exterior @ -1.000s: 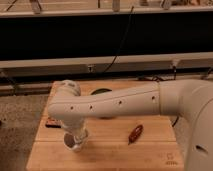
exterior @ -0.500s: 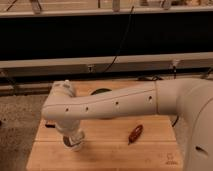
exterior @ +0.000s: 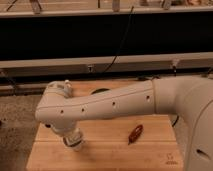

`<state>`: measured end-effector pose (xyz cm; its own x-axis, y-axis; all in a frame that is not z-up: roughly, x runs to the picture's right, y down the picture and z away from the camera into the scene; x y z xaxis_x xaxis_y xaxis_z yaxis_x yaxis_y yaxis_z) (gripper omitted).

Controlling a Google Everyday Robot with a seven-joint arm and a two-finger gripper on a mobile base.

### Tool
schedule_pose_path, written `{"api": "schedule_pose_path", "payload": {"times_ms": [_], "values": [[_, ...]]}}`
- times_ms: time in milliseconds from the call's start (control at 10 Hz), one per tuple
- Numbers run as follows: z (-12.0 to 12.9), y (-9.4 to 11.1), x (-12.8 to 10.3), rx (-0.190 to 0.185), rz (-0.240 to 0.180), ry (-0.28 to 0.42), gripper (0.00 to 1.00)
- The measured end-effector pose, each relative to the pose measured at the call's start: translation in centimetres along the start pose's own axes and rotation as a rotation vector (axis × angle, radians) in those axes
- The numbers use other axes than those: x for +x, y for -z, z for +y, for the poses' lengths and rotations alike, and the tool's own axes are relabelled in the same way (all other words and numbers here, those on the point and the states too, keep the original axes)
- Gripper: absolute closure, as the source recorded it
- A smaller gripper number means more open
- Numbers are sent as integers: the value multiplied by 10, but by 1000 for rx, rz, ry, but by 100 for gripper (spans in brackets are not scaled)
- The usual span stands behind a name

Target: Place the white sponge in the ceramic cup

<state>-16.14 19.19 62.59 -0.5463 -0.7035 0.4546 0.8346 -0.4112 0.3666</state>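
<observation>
Hanging well above table [exterior: 100,152]: tool [exterior: 76,145]

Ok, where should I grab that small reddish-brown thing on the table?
Probably take the reddish-brown thing at its middle, from straight above, across its narrow width: it lies flat and elongated, slanting on the wooden table. The gripper points down over the table's left side, apart from it.

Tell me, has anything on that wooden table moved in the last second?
Hardly. The arm has shifted slightly left, its elbow swinging outward, and the gripper stays well above the wooden table at the left. Nothing was visibly picked up or released. The small reddish-brown object lies where it was. No sponge or cup shows.
</observation>
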Motion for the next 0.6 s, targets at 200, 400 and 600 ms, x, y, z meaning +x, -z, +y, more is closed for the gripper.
{"api": "schedule_pose_path", "payload": {"times_ms": [200,400,600], "values": [[1,4,-1,-11,4,0,21],[1,6,-1,-19,8,2,20],[4,10,-2,-25,15,-5,20]]}}
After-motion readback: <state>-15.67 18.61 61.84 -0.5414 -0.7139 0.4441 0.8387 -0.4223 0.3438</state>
